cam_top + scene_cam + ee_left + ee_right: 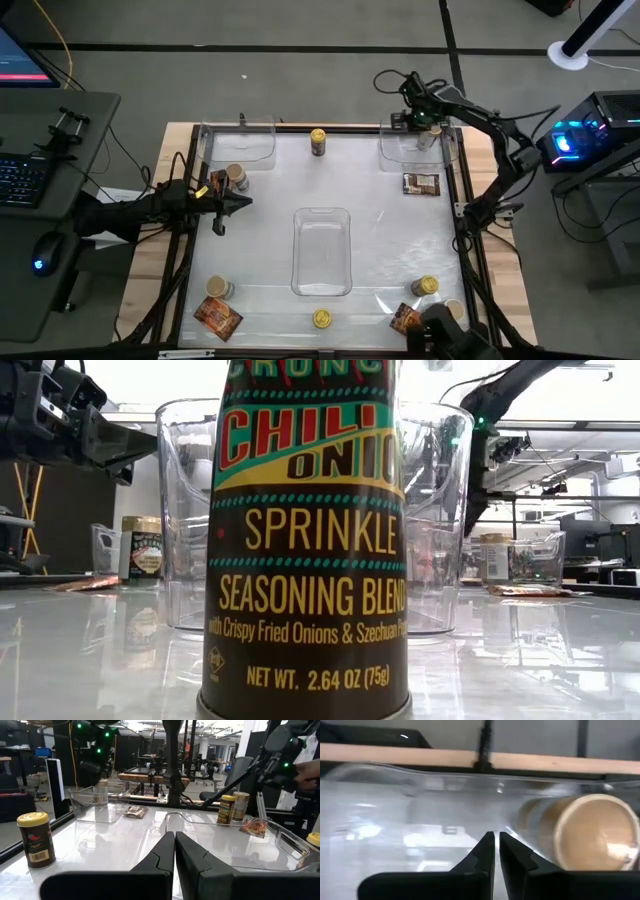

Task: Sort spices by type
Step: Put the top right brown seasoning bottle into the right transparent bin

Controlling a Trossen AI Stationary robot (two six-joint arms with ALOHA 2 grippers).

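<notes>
Spices lie scattered over the table. A yellow-lidded jar [318, 140] stands at the far edge, and another [305, 560] stands close before the low camera. A beige-lidded jar [236, 177] sits beside my left gripper [224, 206], which is shut, level and touching nothing [174, 860]. My right gripper [426, 120] hangs shut over the far right tray [415, 152], next to a beige-lidded jar [587, 835] standing in that tray, without touching it.
A clear tray [322, 250] sits mid-table and another [240, 145] at the far left. A packet [421, 183] lies near the right tray. Along the near edge are jars [220, 290] [322, 319] [425, 287] and packets [217, 316] [404, 320].
</notes>
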